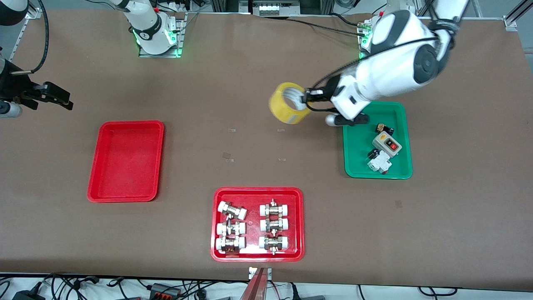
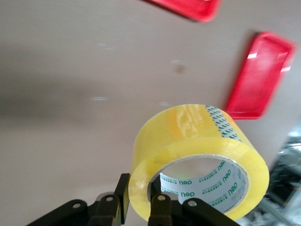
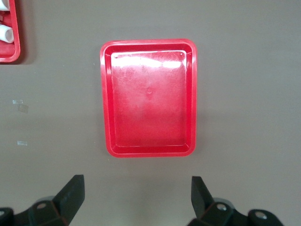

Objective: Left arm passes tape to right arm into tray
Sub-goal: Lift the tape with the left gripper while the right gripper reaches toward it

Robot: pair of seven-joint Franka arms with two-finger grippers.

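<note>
Glossy yellow tape [image 1: 288,103] ring, gripped

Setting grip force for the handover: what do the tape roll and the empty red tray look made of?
Tape roll: glossy translucent yellow plastic film wound on a pale printed core, likely card; held in the shut left claw. Plain red tray: smooth moulded plastic, judging by its sheen and rounded corners; faint scuffs show inside.
</note>
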